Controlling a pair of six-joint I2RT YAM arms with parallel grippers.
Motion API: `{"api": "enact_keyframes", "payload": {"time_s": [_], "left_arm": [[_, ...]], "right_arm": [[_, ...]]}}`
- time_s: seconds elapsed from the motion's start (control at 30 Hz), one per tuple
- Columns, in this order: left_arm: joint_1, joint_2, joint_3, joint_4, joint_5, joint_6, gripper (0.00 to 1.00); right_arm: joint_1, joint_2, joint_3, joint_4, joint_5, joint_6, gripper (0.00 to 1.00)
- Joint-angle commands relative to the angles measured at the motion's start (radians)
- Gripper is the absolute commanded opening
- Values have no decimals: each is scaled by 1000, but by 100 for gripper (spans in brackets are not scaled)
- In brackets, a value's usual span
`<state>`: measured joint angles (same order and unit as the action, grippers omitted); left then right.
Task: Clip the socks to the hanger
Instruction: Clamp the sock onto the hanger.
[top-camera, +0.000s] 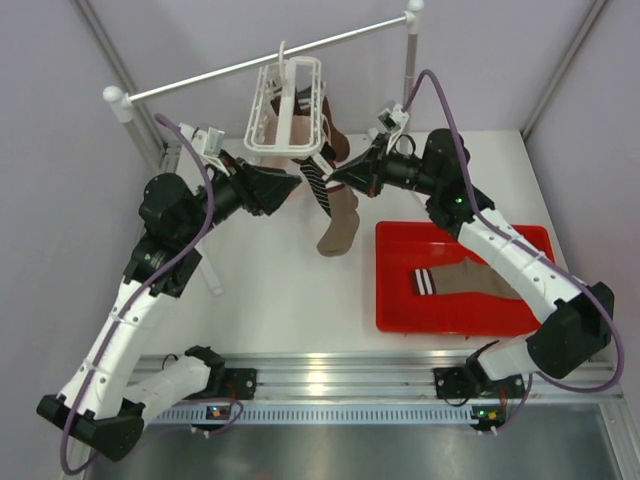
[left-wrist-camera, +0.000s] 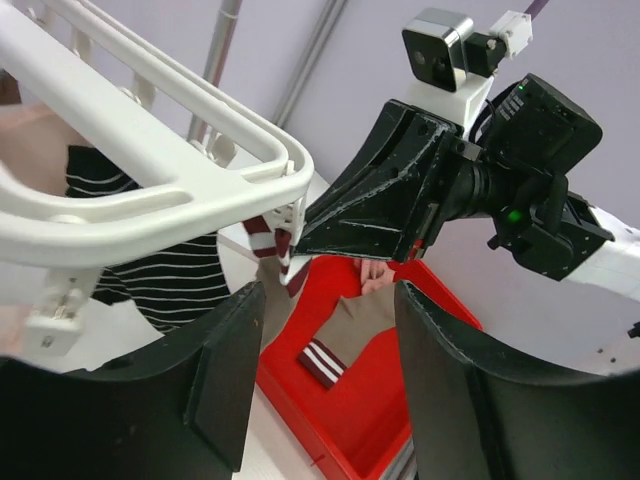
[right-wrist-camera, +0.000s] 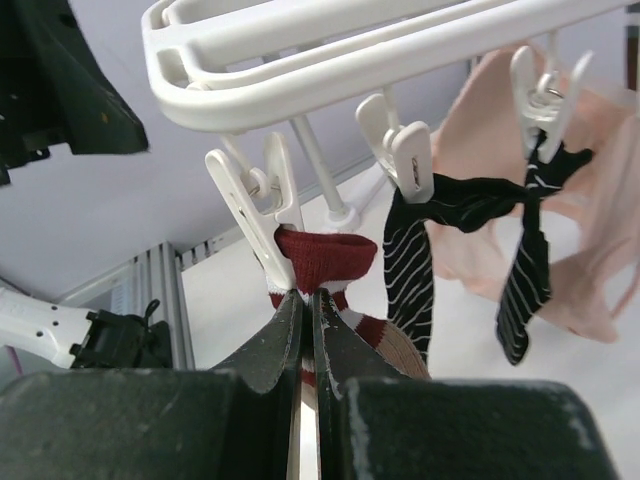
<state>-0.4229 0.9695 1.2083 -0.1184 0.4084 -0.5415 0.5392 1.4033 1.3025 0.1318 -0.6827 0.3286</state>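
The hanger (left-wrist-camera: 150, 195) hangs by its hook from the rail (top-camera: 200, 73) at the back of the table (top-camera: 280, 300), and both arms reach up to its near side. The right gripper (right-wrist-camera: 305, 312) has its fingers pressed together with no gap between them, their tips right at the foot of a white clip (right-wrist-camera: 262, 205) on the hanger's underside. The dark red, white-striped cuff (right-wrist-camera: 322, 252) of the brown sock (top-camera: 338, 228) bunches over those tips and meets the clip's lower end; the fingers appear to pinch the cuff's fabric, though the seam between them hides how much cloth is caught. From there the brown sock droops below the hanger, toe downward, over the table. The left gripper (left-wrist-camera: 325, 320) stands with its fingers apart and nothing between them, just below the hanger's corner and facing the right gripper across a short gap. On neighbouring clips hang a black striped sock (right-wrist-camera: 415, 270) and, behind it, a pink sock (right-wrist-camera: 590, 230), both held at their top edges. A second brown sock (top-camera: 475, 280) lies flat in the red tray (top-camera: 395, 300) on the right side of the table, its striped cuff pointing left, well apart from the hanger and from both grippers.
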Motion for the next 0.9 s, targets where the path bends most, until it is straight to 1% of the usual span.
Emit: {"api": "enact_keyframes", "payload": {"time_s": [0.0, 0.17, 0.27, 0.43, 0.57, 0.73, 0.87], "left_arm": [[26, -37, 37, -21, -42, 64, 58], [52, -74, 8, -27, -111, 110, 56], [59, -74, 7, -58, -137, 124, 54], [62, -54, 0, -67, -126, 146, 52], [62, -35, -4, -69, -192, 159, 54], [62, -15, -19, -9, -132, 160, 52], [62, -12, -47, 52, -54, 158, 45]], "right_arm": [[-48, -61, 7, -9, -28, -31, 0], [-81, -69, 4, -26, -41, -49, 0], [-91, -64, 6, -27, -47, -51, 0], [-97, -61, 9, -29, -58, -59, 0], [-100, -59, 11, -41, -63, -74, 0], [-102, -58, 15, -49, -71, -82, 0], [-108, -56, 17, -58, -71, -94, 0]]}}
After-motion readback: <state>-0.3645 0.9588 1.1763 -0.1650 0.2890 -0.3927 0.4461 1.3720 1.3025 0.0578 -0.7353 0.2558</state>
